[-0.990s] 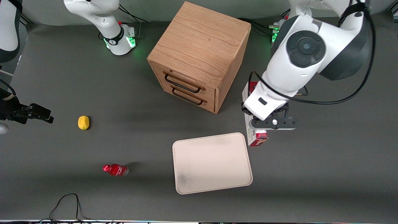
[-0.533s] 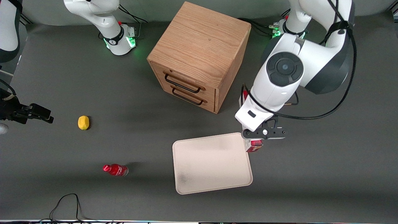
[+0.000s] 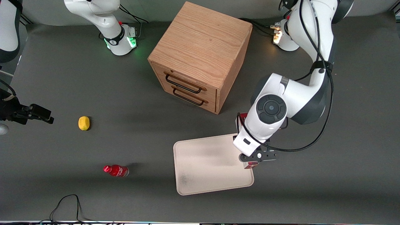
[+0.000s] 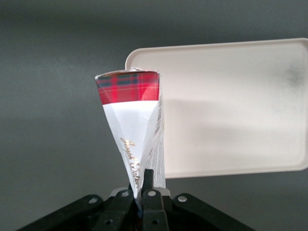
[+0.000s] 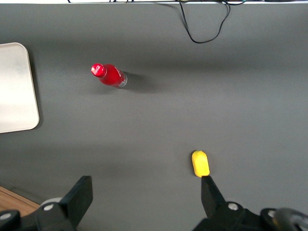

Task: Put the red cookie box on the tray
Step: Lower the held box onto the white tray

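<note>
The tool [image 3: 258,156] is hanging over the tray's [image 3: 200,184] edge nearest the working arm, its fingers [image 4: 148,185] pressed together on one thin end of the red cookie box [image 4: 135,130]. The box is hanging from the tool, its tartan end pointing down, clear of the tray below and not touching it. Well off toward the parked arm's end of the counter [image 3: 328,175], a small red bottle [image 3: 116,170] is lying.

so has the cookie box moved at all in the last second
Yes. Held in the gripper, the red cookie box has travelled from beside the wooden cabinet toward the front camera, now over the tray edge.
</note>
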